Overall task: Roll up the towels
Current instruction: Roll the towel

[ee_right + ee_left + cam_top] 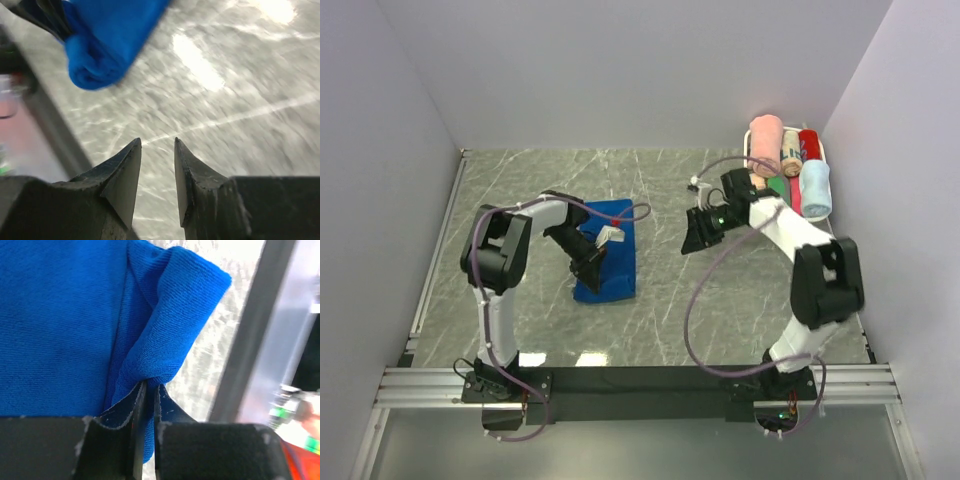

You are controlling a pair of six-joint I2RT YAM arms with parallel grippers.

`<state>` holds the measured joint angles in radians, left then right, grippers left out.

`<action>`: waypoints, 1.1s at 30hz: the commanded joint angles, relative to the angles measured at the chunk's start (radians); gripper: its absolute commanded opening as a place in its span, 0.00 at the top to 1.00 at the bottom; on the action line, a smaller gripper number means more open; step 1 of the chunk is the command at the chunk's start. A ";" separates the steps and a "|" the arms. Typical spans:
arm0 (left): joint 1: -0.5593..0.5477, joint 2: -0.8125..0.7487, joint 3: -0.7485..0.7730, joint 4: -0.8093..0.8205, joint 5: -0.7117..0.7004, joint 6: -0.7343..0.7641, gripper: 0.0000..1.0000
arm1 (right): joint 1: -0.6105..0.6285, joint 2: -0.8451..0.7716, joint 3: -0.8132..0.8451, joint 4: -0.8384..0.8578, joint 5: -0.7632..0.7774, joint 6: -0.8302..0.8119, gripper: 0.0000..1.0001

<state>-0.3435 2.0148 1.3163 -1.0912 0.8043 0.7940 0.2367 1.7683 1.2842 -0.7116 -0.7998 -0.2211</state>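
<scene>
Lying left of centre on the grey marbled table [720, 320], the royal blue towel [616, 262] has its long sides running toward the back wall. Bare table opens around it: a wide strip to the left wall, more beyond its far end, and a gap to its right that reaches the right gripper [698, 238]. The pale blue towel [815, 188] lies rolled in the far right corner, pressed against a green roll [765, 145] and a red roll [808, 143], close under the right wall.

The left gripper [590, 262] sits over the royal blue towel's near half. In the left wrist view its jaws are pressed nearly together, pinching a folded edge of the cloth, which bunches into a loose curl just past the fingertips [142, 395]; the rest of the towel lies flat to the left of it.

The right gripper stands well apart from that towel, over bare marble. Its wrist view shows the jaws spread by a narrow gap with nothing between them, and the towel's curled end at the upper left.
</scene>
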 commanded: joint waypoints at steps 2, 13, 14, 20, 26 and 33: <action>0.044 0.168 0.145 -0.119 -0.154 0.086 0.99 | 0.003 -0.225 -0.166 0.260 0.142 0.005 0.60; 0.046 0.331 0.393 -0.194 -0.171 0.036 0.96 | 0.433 -0.327 -0.217 0.391 0.381 -0.285 0.40; 0.046 0.334 0.397 -0.196 -0.172 0.031 0.96 | 0.485 -0.304 -0.198 0.391 0.393 -0.308 0.39; 0.044 0.335 0.380 -0.179 -0.168 0.010 0.93 | 0.630 -0.135 -0.096 0.437 0.459 -0.458 0.33; 0.044 0.340 0.388 -0.168 -0.172 -0.007 0.89 | 0.693 0.009 -0.013 0.429 0.450 -0.469 0.33; 0.046 0.351 0.385 -0.153 -0.177 -0.012 0.87 | 0.691 0.128 -0.029 0.406 0.445 -0.509 0.44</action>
<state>-0.3138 2.3207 1.6894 -1.4559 0.7879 0.7391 0.9329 1.8717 1.2438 -0.3027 -0.3546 -0.6895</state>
